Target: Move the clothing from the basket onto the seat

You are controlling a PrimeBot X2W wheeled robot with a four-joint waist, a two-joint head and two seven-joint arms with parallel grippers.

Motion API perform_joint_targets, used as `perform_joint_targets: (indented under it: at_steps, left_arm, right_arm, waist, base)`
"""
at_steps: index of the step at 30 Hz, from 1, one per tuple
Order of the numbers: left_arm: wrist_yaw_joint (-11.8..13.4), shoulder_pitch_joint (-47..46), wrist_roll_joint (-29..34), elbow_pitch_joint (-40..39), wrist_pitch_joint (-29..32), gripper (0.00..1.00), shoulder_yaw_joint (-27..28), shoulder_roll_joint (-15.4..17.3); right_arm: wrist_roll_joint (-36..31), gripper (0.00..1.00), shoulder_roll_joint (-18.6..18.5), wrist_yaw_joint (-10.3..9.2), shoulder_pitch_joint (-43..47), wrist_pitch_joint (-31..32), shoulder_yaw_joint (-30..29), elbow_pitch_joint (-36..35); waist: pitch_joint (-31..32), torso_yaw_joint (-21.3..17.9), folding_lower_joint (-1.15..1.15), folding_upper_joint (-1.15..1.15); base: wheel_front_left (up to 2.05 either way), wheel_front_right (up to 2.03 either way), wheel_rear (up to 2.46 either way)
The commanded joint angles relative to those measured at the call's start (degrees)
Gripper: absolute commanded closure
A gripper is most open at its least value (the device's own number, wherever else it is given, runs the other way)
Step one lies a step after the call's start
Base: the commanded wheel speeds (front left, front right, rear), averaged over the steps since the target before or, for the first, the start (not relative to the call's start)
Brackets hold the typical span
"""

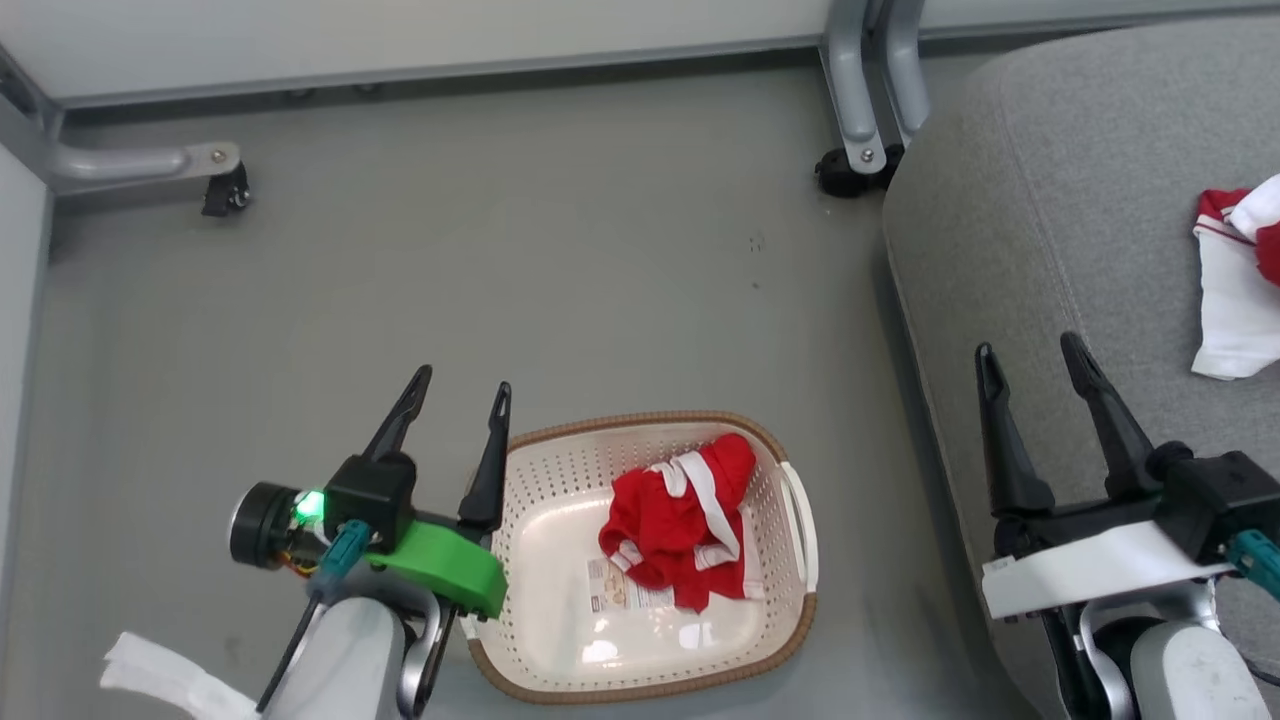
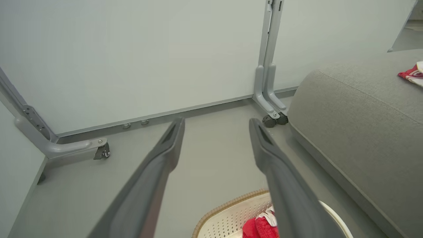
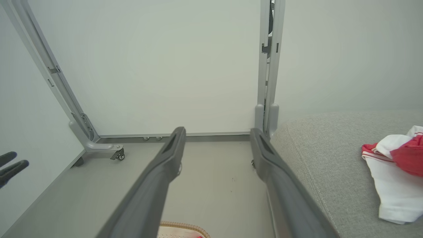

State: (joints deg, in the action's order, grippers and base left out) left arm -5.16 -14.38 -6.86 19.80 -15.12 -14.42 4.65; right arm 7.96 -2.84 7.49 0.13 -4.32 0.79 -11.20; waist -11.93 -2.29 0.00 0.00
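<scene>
A crumpled red garment with white bands lies in the cream perforated basket on the floor; its top peeks past the basket rim in the left wrist view. Another red-and-white piece of clothing rests on the big grey seat at the right, also seen as clothing on the seat. My left gripper hangs open just left of the basket, empty. My right gripper is open over the seat's left side, empty.
Pale partition walls close the back and left. Grey metal legs with castors stand at the back left and beside the seat. Grey floor stretches between the basket and the wall. A white strap hangs by my left forearm.
</scene>
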Motion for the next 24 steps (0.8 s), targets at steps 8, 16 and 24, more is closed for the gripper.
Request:
perform_joint_targets:
  at_steps: [8, 16, 24]
  left_arm:
    - [-1.77, -11.89, 1.37, 10.44, -0.03, 0.00, -6.81, -0.99]
    - [-2.31, -21.42, -0.08, 22.50, 0.72, 0.00, -14.66, -1.48]
    - [-2.38, -29.48, -3.23, 32.22, 2.28, 0.00, -21.12, -1.51]
  right_arm:
    - [1.84, 0.00, -0.09, 0.00, -6.70, -3.89, 0.24, -0.46]
    - [3.14, 0.00, -0.06, 0.00, -10.89, -7.16, 0.82, 0.12]
    - [4.94, 0.00, -0.04, 0.00, -13.76, -9.62, 2.88, 0.88]
  waist:
    - [-18.23, -6.03, 0.00, 0.00]
    - [-28.35, -9.73, 0.00, 0.00]
    - [-36.65, -13.96, 0.00, 0.00]
  base:
    - [0.00, 0.00, 0.00]
    - [0.00, 0.00, 0.00]
    - [0.00, 0.00, 0.00]
